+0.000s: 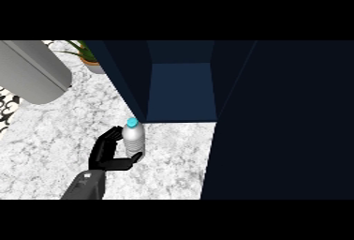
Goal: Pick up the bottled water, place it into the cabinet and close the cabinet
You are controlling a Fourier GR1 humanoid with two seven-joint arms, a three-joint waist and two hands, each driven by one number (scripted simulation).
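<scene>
Bottled water [133, 138], blue cap up, is seen upright on marble counter [55, 140], just before the open dark-blue cabinet [181, 89]. It is cupped by left hand [107, 151], fingers curled round it. Potted plant [88, 57] is noted top left.

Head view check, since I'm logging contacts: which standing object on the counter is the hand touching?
The bottled water, clear with a blue cap, held by the left hand. The grey cylinder and potted plant stand untouched farther back.

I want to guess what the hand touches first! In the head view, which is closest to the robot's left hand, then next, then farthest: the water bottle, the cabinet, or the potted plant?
From the left hand:
1. Water bottle, right against the fingers.
2. Cabinet, open, just beyond the bottle.
3. Potted plant, far back by the cabinet's left side.
</scene>
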